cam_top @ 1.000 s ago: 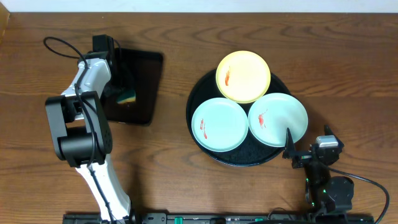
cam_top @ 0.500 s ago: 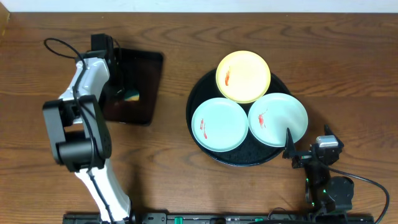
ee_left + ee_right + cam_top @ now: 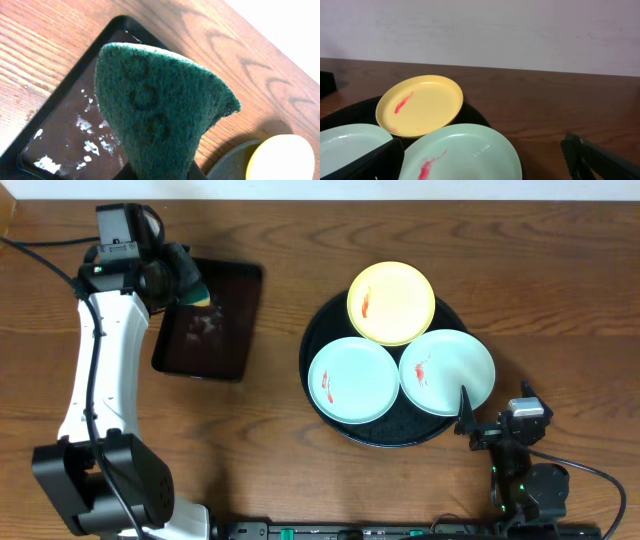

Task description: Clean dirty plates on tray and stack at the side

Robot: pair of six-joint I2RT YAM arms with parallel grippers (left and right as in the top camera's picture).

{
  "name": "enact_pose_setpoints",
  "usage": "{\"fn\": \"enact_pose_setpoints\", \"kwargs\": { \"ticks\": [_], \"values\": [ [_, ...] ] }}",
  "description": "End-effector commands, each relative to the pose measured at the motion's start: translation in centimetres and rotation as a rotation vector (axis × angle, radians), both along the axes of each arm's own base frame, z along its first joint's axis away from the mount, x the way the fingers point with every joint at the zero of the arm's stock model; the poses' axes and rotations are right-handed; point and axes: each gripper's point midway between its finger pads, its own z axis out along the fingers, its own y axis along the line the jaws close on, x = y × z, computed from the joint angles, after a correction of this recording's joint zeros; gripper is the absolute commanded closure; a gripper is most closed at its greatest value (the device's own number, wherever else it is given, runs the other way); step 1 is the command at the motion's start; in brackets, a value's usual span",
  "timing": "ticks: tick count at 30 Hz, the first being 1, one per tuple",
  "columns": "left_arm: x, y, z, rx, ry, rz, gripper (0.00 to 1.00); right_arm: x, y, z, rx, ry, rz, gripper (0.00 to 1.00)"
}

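The round black tray (image 3: 325, 418) holds three plates, each with a red smear: a pale yellow one (image 3: 391, 302) at the back, a mint one (image 3: 352, 380) front left and a mint one (image 3: 447, 371) front right. My left gripper (image 3: 183, 280) is shut on a green sponge (image 3: 160, 110), lifted over the rectangular tray's back left corner. My right gripper (image 3: 490, 420) rests open at the round tray's front right edge; the right mint plate (image 3: 462, 152) lies between its fingers, with the yellow plate (image 3: 420, 106) behind.
A smaller rectangular black tray (image 3: 205, 325) with wet foam patches lies left of the round tray; it also shows in the left wrist view (image 3: 65, 135). The table's back edge runs close behind it.
My left arm has lifted the sponge out of the rectangular tray and swung up and back toward its rear left corner. The right arm and plates have not moved.
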Motion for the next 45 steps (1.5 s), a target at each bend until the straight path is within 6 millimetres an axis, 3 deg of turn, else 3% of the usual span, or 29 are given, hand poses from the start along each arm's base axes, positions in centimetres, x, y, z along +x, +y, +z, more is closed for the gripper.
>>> {"fn": "enact_pose_setpoints", "kwargs": {
  "ticks": [1, 5, 10, 12, 17, 26, 28, 32, 35, 38, 41, 45],
  "values": [
    [-0.1, 0.8, -0.6, 0.039, 0.022, 0.035, 0.92, 0.0, -0.3, -0.1, 0.013, 0.005, -0.016, 0.01],
    [-0.5, 2.5, -4.6, 0.110, 0.115, 0.090, 0.92, 0.0, -0.3, -0.1, 0.013, 0.005, -0.016, 0.01],
    [-2.3, 1.9, -10.2, 0.065, 0.298, 0.087, 0.93, 0.0, -0.3, -0.1, 0.013, 0.005, -0.016, 0.01],
    [-2.3, 1.3, -10.6, 0.013, 0.311, 0.117, 0.93, 0.0, -0.3, -0.1, 0.013, 0.005, -0.016, 0.01],
    [-1.7, 0.3, -9.3, -0.074, 0.269, 0.145, 0.93, 0.0, -0.3, -0.1, 0.013, 0.005, -0.016, 0.01],
    [-1.8, 0.7, -6.6, -0.043, 0.204, 0.142, 0.93, 0.0, -0.3, -0.1, 0.013, 0.005, -0.016, 0.01],
    [-2.0, 1.2, -6.9, -0.012, 0.211, 0.156, 0.93, 0.0, -0.3, -0.1, 0.013, 0.005, -0.016, 0.01],
    [-2.4, 3.3, -9.5, 0.127, 0.238, 0.220, 0.92, 0.0, -0.3, -0.1, 0.013, 0.005, -0.016, 0.01],
    [-2.8, 3.0, -11.7, 0.122, 0.258, 0.214, 0.92, 0.0, -0.3, -0.1, 0.013, 0.005, -0.016, 0.01],
    [-2.7, 2.6, -12.0, 0.101, 0.252, 0.202, 0.93, 0.0, -0.3, -0.1, 0.013, 0.005, -0.016, 0.01],
    [-2.1, 1.8, -10.5, 0.058, 0.209, 0.179, 0.92, 0.0, -0.3, -0.2, 0.013, 0.006, -0.016, 0.01],
    [-1.7, -0.3, -6.4, -0.046, 0.103, 0.114, 0.93, 0.0, -0.3, -0.2, 0.013, 0.006, -0.016, 0.01]
  ]
}}
